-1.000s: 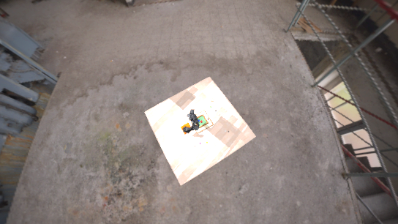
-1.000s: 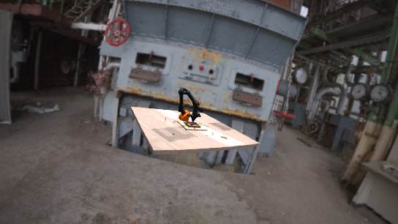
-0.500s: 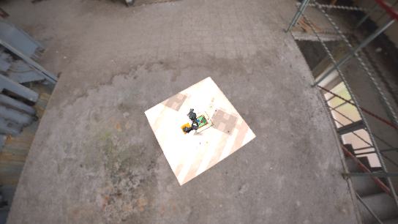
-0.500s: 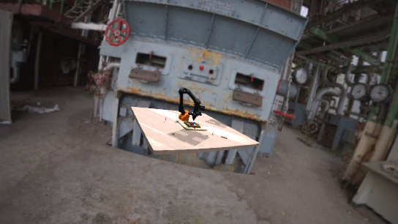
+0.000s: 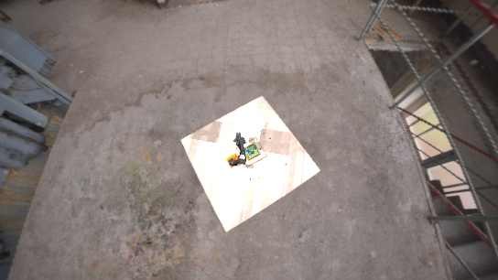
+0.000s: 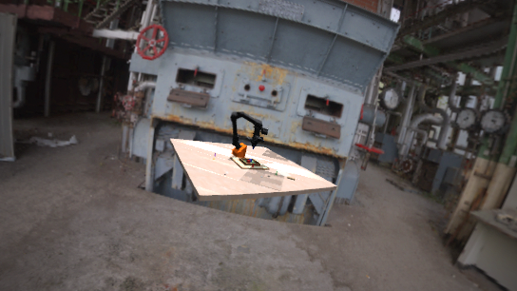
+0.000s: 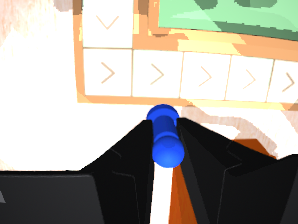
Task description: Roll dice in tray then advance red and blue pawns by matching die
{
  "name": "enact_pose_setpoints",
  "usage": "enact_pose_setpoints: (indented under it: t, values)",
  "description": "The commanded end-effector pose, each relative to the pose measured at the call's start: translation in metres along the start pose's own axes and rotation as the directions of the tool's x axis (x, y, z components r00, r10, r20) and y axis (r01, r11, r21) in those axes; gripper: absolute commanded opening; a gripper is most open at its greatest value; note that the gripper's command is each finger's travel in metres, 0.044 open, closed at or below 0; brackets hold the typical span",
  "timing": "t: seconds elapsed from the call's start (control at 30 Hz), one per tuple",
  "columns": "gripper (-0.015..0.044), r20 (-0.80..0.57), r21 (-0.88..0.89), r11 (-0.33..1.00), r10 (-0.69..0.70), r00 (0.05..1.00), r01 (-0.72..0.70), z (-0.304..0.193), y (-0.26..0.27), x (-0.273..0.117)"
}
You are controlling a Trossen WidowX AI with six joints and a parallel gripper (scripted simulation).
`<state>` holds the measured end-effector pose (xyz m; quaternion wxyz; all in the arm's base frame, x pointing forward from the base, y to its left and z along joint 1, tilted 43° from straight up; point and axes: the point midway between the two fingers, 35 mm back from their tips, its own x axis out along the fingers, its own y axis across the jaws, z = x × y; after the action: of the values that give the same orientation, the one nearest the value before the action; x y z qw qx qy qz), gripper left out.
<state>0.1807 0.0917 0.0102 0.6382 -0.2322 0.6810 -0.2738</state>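
My gripper point(image 7: 165, 121) point(image 6: 254, 145) is shut on the blue pawn point(image 7: 166, 145), which is held upright between the fingertips. In the exterior view they hang above the table. The board point(image 7: 106, 89) point(image 6: 242, 164) has a track of pale squares with arrows; in the wrist view the pawn appears just beyond its near edge. The green tray point(image 7: 202, 17) point(image 5: 256, 149) lies inside the track, with dark shadows at the top of the wrist view. Small red and blue things show in and around it in the top and exterior views. The dice numbers and the red pawn's square are too small to tell.
The orange arm base point(image 5: 232, 157) point(image 6: 239, 151) stands beside the board. A small purple thing point(image 5: 250, 178) point(image 6: 215, 154), a yellow one point(image 5: 259, 177) and a green one point(image 5: 264, 133) point(image 6: 277, 173) stand away from the board. A flat dark piece point(image 6: 291, 178) lies farther out.
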Motion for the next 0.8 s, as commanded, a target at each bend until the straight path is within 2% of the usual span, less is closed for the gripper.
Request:
enact_pose_setpoints:
  t: [0.0,0.17,0.77]
  values:
    - [0.0000,0.001,0.009,1.000,0.009,1.000,-0.009,-0.002,-0.003,-0.017]
    - [0.0000,0.001,0.008,1.000,0.011,1.000,-0.011,-0.001,-0.006,-0.016]
    - [0.0000,0.006,0.002,1.000,0.027,1.000,-0.027,0.003,-0.089,0.026]
